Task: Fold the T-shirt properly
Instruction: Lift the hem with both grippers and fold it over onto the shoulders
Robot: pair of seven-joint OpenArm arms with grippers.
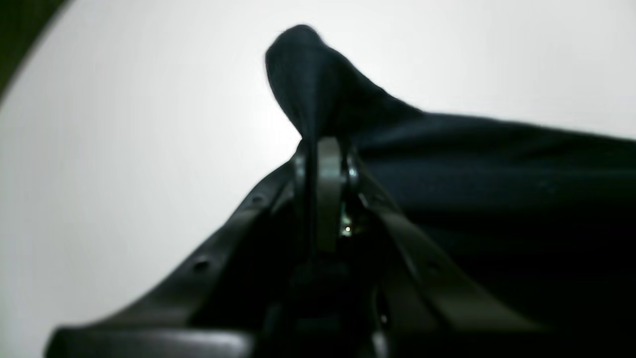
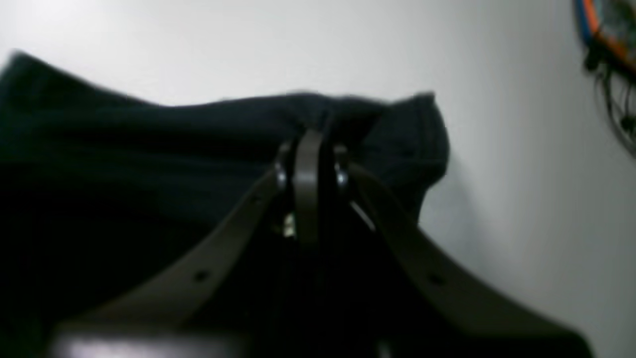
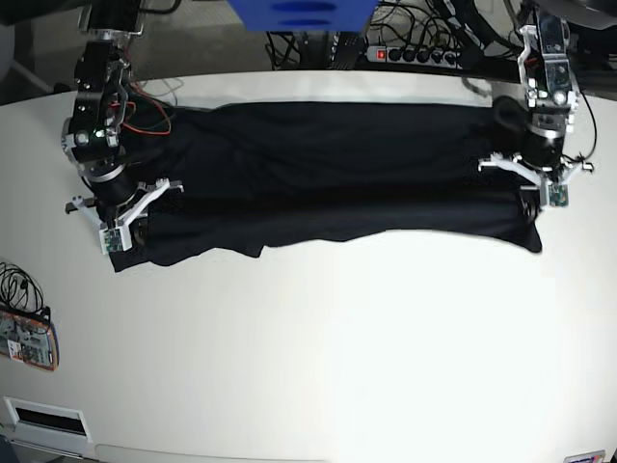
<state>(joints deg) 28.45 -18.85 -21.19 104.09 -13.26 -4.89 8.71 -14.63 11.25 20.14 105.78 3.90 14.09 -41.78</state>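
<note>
T-shirt (image 3: 328, 169) lies as long black band across far half of white table (image 3: 318, 338). Left gripper (image 1: 323, 149) pinches bunched cloth at right end; right gripper (image 2: 310, 144) clamps hem at left end. Circuit board (image 3: 27, 338) at table's left edge, power strip (image 3: 410, 55) behind. Wrist views blurred; cloth detail unreadable.

T-shirt (image 3: 337, 174): black matte cloth; table (image 3: 337, 347): smooth white, slight sheen.
</note>
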